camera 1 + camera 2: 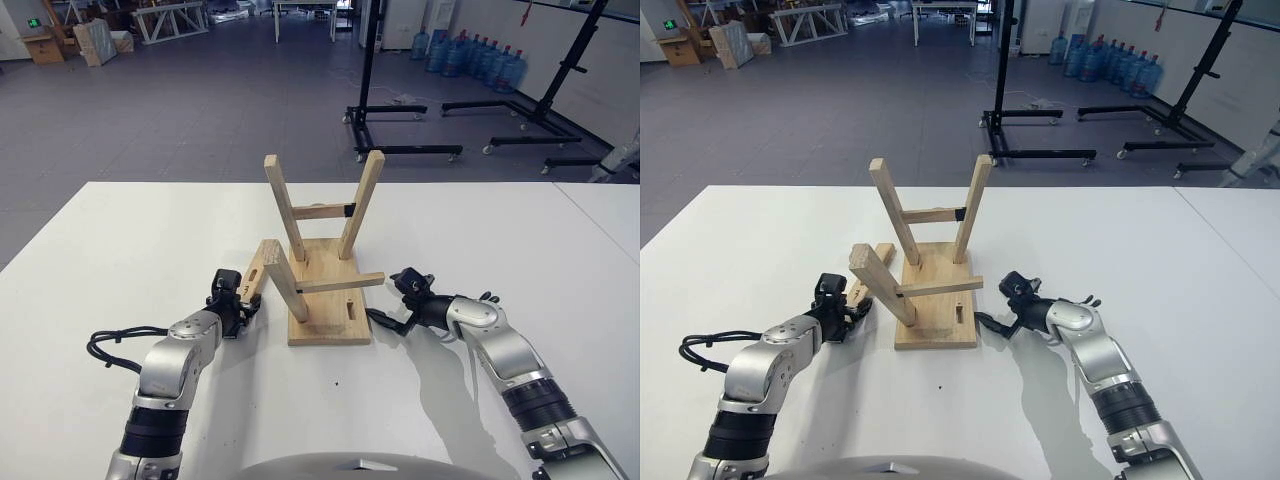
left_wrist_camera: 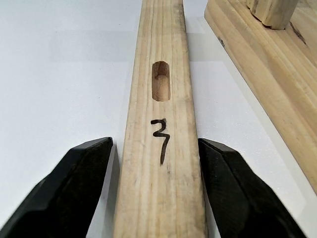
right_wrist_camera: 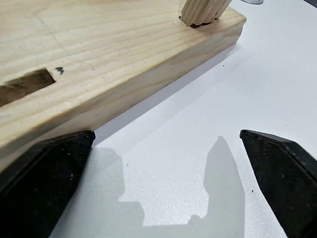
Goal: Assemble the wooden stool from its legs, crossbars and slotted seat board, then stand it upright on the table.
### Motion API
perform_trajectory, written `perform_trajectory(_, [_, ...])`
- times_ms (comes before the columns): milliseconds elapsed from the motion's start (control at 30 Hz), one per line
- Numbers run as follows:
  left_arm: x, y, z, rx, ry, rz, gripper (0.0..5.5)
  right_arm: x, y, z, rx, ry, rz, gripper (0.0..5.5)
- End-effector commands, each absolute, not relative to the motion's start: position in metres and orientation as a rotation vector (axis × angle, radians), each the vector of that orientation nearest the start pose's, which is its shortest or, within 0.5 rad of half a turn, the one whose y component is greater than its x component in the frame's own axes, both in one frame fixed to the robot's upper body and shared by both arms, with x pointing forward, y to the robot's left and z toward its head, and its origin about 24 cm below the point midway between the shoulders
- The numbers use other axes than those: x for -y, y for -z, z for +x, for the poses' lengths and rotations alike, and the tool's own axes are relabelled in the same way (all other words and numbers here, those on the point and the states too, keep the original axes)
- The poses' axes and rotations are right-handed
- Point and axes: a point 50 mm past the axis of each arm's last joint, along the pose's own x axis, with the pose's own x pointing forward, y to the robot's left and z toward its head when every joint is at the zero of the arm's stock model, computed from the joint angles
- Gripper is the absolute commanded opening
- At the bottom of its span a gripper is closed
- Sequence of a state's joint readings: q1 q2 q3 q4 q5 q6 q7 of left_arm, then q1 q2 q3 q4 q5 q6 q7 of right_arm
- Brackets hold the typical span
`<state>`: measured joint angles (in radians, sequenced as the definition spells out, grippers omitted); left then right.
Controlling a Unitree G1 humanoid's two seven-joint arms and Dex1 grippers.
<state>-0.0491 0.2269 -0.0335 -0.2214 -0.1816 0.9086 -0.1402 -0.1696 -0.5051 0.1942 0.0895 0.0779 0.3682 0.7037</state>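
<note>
Plainly the weak point sits at the left, where the loose leg (image 1: 258,268) marked with a hand-drawn 3 lies flat on the white table (image 1: 120,230), just beside the seat board (image 1: 330,322). If it is gripped off-centre it could swing as it lifts and knock the leaning front leg (image 1: 285,282), which stands tilted in the upturned board with a crossbar (image 1: 340,283) running out of it. That joint looks only loosely seated, so a bump might pull the crossbar free or rock the two rear legs behind it. Further right, the empty slot (image 3: 25,85) must take the last leg while the crossbar's free end meets the leg's own hole. Forcing one fit before the other could jam it or slide the unclamped board across the table. The left gripper (image 2: 154,143) straddles the numbered leg, its fingers (image 2: 79,183) close on either side with a sliver of table showing, so I judge it not yet clamped. The right gripper (image 3: 167,134) is spread wide and empty, low over the table by the board's right edge, one finger (image 3: 44,163) almost against the wood.
</note>
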Motion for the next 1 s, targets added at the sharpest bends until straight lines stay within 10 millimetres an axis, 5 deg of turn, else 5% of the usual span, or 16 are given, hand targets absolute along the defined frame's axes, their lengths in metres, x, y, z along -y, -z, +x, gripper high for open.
perform_trajectory(33, [-0.178,0.005,0.219,-0.836,0.161,0.045,2.46,0.189,-0.015,0.255,-0.573,-0.762,-0.334,5.40])
perform_trajectory(233, [-0.188,-0.008,0.231,-0.762,0.131,0.076,2.05,0.197,-0.019,0.259,-0.566,-0.734,-0.333,5.40])
perform_trajectory(333, [-0.213,-0.038,0.251,-0.628,0.069,0.099,2.05,0.209,-0.025,0.267,-0.552,-0.693,-0.340,5.40])
perform_trajectory(400, [-0.234,-0.072,0.268,-0.489,0.028,0.111,2.05,0.223,-0.033,0.274,-0.538,-0.647,-0.350,5.40])
perform_trajectory(467, [-0.263,-0.138,0.284,-0.222,0.021,0.151,2.05,0.248,-0.055,0.288,-0.479,-0.549,-0.321,5.40])
perform_trajectory(533, [-0.269,-0.210,0.284,0.094,0.145,0.091,2.05,0.274,-0.096,0.310,-0.340,-0.407,-0.207,5.40])
perform_trajectory(600, [-0.252,-0.260,0.275,0.293,0.391,-0.021,2.05,0.286,-0.155,0.328,-0.136,-0.354,0.003,5.40])
perform_trajectory(667, [-0.228,-0.286,0.266,0.377,0.641,-0.105,2.05,0.280,-0.207,0.335,0.032,-0.436,0.188,5.40])
perform_trajectory(800, [-0.171,-0.297,0.256,0.369,1.160,-0.315,2.05,0.215,-0.298,0.328,0.239,-0.978,0.576,5.40])
perform_trajectory(900, [-0.151,-0.282,0.259,0.255,1.352,-0.369,2.05,0.172,-0.310,0.304,0.214,-1.344,0.677,5.40])
perform_trajectory(1000, [-0.147,-0.275,0.262,0.212,1.414,-0.414,2.05,0.161,-0.301,0.293,0.170,-1.451,0.750,5.40])
